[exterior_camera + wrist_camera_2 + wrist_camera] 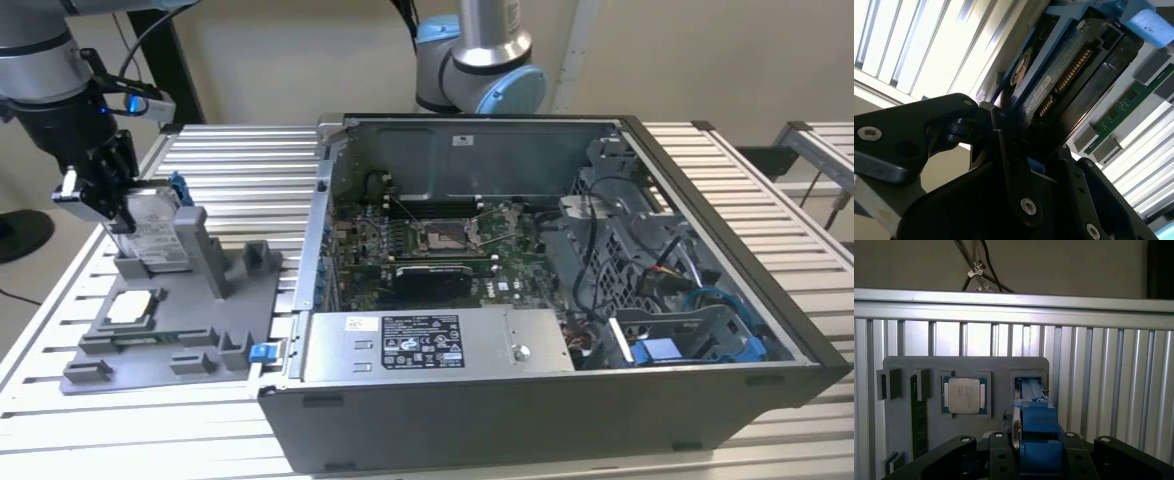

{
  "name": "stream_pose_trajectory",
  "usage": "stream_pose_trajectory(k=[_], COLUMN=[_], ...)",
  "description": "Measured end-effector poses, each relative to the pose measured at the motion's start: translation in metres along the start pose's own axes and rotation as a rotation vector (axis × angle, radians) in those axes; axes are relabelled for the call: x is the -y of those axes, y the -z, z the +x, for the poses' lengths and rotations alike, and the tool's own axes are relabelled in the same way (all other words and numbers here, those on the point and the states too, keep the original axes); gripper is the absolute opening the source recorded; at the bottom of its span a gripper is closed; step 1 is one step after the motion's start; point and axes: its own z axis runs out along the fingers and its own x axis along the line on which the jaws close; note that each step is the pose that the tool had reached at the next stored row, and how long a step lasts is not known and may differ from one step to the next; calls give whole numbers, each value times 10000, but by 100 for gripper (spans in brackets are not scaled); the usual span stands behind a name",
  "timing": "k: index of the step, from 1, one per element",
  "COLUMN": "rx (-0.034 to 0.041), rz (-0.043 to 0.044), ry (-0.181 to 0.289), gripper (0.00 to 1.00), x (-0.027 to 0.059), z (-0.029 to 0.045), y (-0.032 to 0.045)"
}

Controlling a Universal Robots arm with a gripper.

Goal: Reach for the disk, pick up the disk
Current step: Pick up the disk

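The disk [158,236] stands on edge in a slot of the grey fixture [187,345] at the exterior view's left, silver-grey with a white label and a blue rail along its top. My gripper [115,204] comes down on its upper end, fingers either side and pressed against it. In the second wrist view the disk [1064,75] shows its connector edge running away from the black fingers [1004,150]. In the first wrist view the blue rail of the disk [1036,422] sits tight within my gripper [1036,447].
The fixture also holds a white-topped square chip [130,307] [964,395] and a green memory stick [916,415]. An open computer case [534,300] lies to the exterior view's right on the slatted table [240,160]. A second arm's base [481,60] stands behind the case.
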Motion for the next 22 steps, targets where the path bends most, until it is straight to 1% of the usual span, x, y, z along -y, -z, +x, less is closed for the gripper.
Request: stream_pose_trajectory(k=[3, 15, 22], rx=[0, -1, -1], rz=[-1, -2, -1], ry=[-1, 0, 0], gripper=[0, 0, 0], x=[0, -1, -1], z=[-1, -3, -3], y=[20, 200, 266])
